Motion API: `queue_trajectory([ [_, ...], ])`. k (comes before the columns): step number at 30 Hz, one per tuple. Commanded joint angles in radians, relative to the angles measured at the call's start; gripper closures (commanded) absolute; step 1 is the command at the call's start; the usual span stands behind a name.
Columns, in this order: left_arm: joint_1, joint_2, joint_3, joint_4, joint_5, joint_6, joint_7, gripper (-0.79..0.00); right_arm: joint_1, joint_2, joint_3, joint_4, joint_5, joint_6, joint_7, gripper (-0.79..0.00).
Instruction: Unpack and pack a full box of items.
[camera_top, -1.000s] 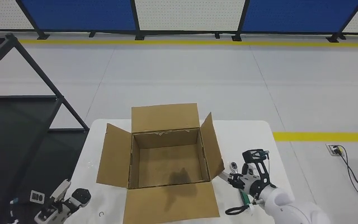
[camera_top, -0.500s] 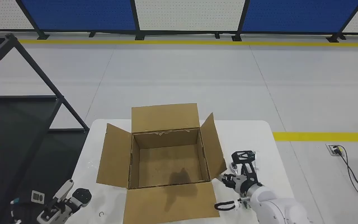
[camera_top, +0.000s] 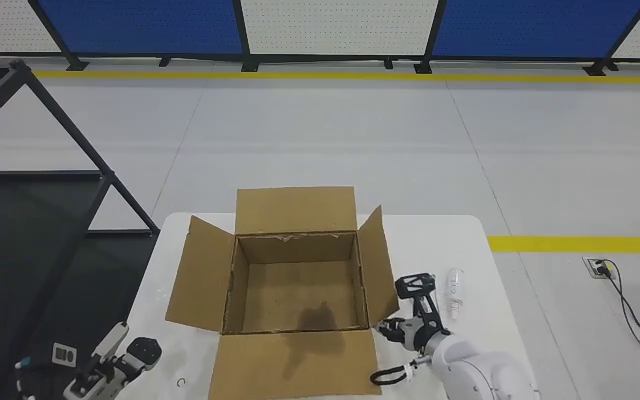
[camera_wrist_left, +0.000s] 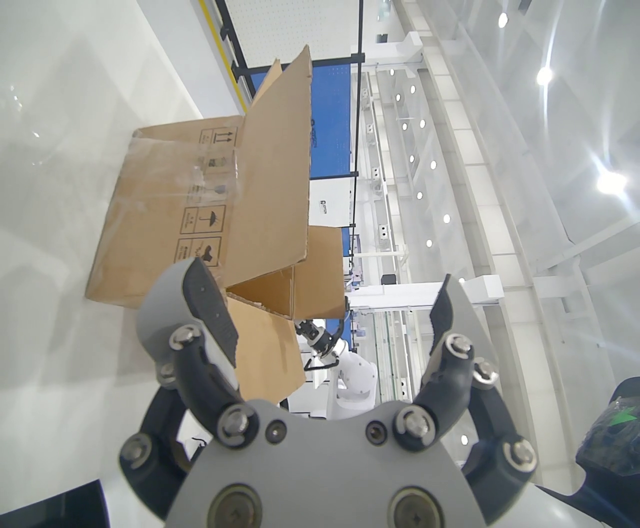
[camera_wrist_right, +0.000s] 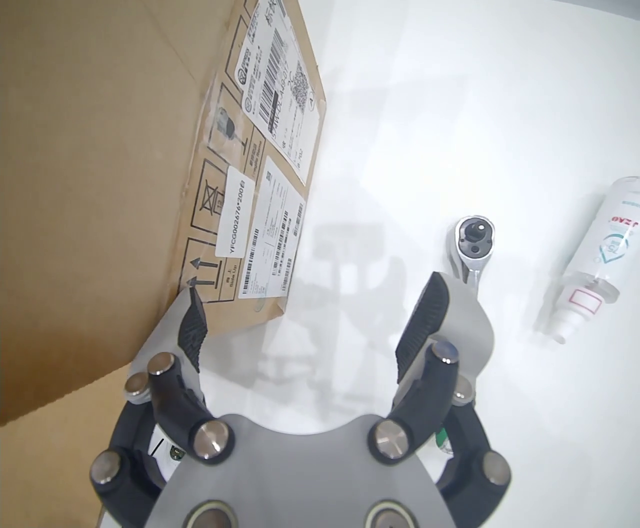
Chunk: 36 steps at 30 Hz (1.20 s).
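Right gripper: jaws released, wide apart, nothing between the pads, only bare white table below the gap. It hangs low over the table at about 4 o'clock from the cardboard box, close to the box's near right corner. One fingertip sits just beside the edge of the labelled side flap; I cannot tell whether it touches.

Just past the other fingertip shows the round head of a ratchet wrench, lying flat on the table, its handle hidden behind the finger. Near the wrench, but apart from it, a white bottle lies on its side at about 3 o'clock from the box.

Left gripper: jaws likewise released and spread, holding nothing. It sits by the table's near left corner, about 8 o'clock from the box and well apart from it, aimed across the tabletop toward the box's outer wall.

Box: upright at mid-table, all four flaps folded outward. Bare cardboard floor shows inside, with a dark shadow patch toward the 6 o'clock wall. Clear tape and printed handling marks on the wall facing the left gripper.
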Motion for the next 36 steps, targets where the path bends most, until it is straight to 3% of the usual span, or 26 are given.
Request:
queue_trajectory([
  [1, 0.002, 0.000, -0.001, 0.001, -0.004, -0.003, 0.003, -0.785, -0.002, 0.000, -0.007, -0.002, -0.001, 0.001, -0.003, -0.785],
  [11, 0.008, 0.000, -0.001, 0.006, -0.035, -0.017, 0.030, -0.785, -0.025, 0.008, 0.028, -0.032, 0.000, 0.025, -0.018, -0.785],
  [19, -0.020, -0.008, -0.006, -0.002, -0.196, 0.012, 0.156, -0.785, -0.073, 0.026, 0.123, -0.069, -0.032, 0.014, 0.044, -0.785],
  [28, -0.032, -0.009, -0.018, -0.019, -0.212, 0.039, 0.203, -0.785, -0.047, 0.039, 0.128, 0.041, -0.121, -0.027, 0.084, -0.785],
  [36, -0.019, -0.012, -0.007, -0.037, -0.200, 0.020, 0.211, -0.785, 0.060, 0.040, 0.110, 0.229, -0.096, -0.050, 0.085, -0.785],
])
